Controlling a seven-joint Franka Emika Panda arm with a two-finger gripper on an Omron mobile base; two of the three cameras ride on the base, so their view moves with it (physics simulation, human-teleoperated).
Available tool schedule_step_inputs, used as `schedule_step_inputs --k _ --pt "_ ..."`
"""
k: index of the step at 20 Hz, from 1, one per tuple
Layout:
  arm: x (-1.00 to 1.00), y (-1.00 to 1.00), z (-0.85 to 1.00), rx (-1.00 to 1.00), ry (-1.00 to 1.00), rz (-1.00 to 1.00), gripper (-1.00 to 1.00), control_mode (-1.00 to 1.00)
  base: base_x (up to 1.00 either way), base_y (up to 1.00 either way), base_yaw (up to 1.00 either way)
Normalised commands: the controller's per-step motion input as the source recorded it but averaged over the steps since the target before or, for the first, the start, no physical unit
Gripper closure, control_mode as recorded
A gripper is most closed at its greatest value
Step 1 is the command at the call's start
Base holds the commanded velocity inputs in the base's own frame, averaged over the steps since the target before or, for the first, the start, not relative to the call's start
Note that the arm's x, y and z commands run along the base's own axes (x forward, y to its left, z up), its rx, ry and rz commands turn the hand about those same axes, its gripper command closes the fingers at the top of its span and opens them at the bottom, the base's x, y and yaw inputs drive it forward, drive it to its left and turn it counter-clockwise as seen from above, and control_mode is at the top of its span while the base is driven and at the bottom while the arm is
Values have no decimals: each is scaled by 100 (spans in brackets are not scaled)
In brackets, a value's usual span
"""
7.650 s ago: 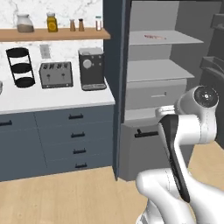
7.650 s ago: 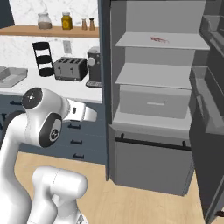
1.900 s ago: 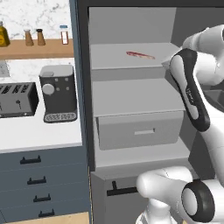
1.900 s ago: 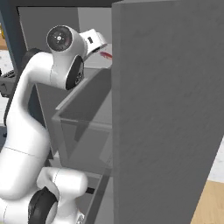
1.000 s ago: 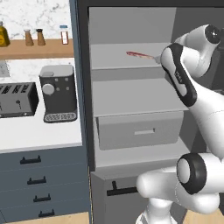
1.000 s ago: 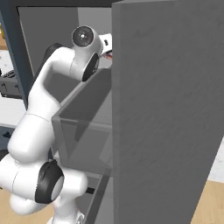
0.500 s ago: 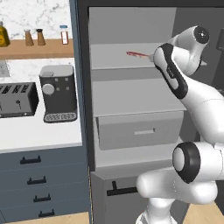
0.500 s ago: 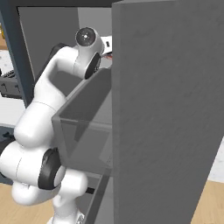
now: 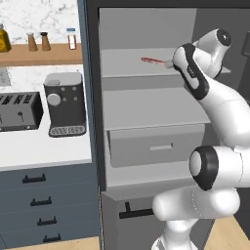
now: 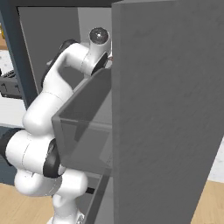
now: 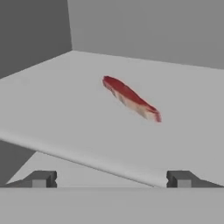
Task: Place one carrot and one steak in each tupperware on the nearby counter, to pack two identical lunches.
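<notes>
Reaching for steak [image 11: 131,98] on shelf [image 11: 65,113]; gripper [image 11: 109,178] wide open, empty. Advise centring over the slab, straddling its narrow width, then dropping low before closing.

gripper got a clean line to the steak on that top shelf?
Probably yes. The gripper is open at the shelf edge, and the steak lies alone on bare shelf just ahead, with nothing between them.
</notes>
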Motion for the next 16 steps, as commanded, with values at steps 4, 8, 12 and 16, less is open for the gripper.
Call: schedule_step_inputs --k 4,8,12,16 --pt "28 0 -1 0 10 0 -100 -100 0 0 0" --pt "32 0 -41 0 14 0 -100 -100 0 0 0" --pt "47 0 -16 0 0 0 -100 -100 0 0 0" --pt "45 0 5 0 -11 0 -100 -100 0 0 0"
